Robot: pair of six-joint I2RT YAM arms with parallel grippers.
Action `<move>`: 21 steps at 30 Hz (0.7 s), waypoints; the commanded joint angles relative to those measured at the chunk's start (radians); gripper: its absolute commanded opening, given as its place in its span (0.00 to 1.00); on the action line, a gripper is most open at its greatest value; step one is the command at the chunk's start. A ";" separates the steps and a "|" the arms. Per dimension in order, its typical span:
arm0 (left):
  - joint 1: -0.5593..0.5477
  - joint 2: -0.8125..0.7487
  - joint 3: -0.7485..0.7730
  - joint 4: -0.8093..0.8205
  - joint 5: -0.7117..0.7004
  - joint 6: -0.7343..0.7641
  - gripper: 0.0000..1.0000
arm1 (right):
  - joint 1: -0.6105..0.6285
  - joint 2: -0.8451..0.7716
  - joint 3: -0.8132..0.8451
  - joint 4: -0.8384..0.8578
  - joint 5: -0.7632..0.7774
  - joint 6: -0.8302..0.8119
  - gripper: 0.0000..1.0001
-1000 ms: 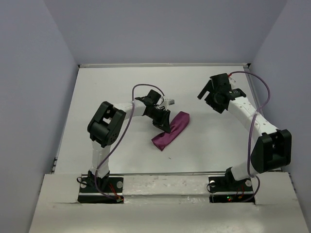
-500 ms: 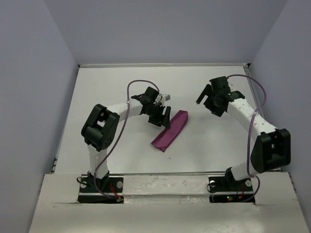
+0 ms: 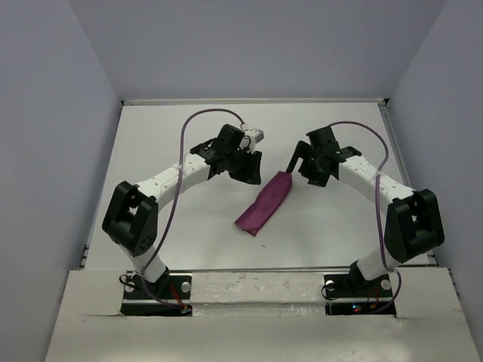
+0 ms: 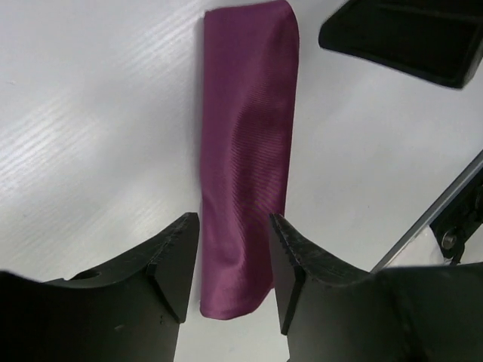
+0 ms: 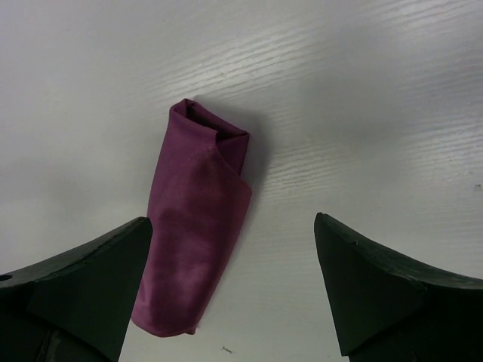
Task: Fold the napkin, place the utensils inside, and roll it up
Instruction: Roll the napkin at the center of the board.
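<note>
The plum-purple napkin (image 3: 266, 202) lies rolled into a narrow bundle, slanting across the middle of the table. It also shows in the left wrist view (image 4: 249, 151) and in the right wrist view (image 5: 198, 241). No utensils are in view. My left gripper (image 3: 249, 167) is open and empty, hovering just left of the roll's far end; the roll shows through its gap (image 4: 232, 249). My right gripper (image 3: 298, 164) is wide open and empty, just right of that same end (image 5: 232, 222). Neither gripper touches the cloth.
The white table (image 3: 181, 226) is walled on the left, back and right. One finger of the right gripper (image 4: 400, 38) shows at the top right of the left wrist view. Purple cables (image 3: 204, 117) loop over both arms.
My left gripper has risen up off the roll. My right gripper has swung left and come close to the roll's far end. The roll has stayed put.
</note>
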 commanded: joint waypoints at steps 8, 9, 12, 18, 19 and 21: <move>-0.314 0.041 0.012 -0.001 -0.486 0.005 0.74 | -0.152 -0.064 -0.068 0.010 0.062 -0.016 0.96; -0.349 0.058 0.023 -0.004 -0.564 0.010 0.74 | -0.152 -0.068 -0.073 0.010 0.061 -0.023 0.96; -0.394 0.132 0.066 -0.021 -0.669 0.025 0.73 | -0.177 -0.078 -0.079 0.004 0.064 -0.031 0.97; -0.481 0.228 0.092 -0.021 -0.775 0.050 0.73 | -0.177 -0.074 -0.076 -0.001 0.052 -0.034 0.97; -0.481 0.247 0.094 -0.021 -0.775 0.048 0.73 | -0.177 -0.074 -0.074 -0.001 0.052 -0.034 0.97; -0.483 0.264 0.095 -0.021 -0.775 0.053 0.73 | -0.177 -0.071 -0.070 -0.001 0.049 -0.034 0.97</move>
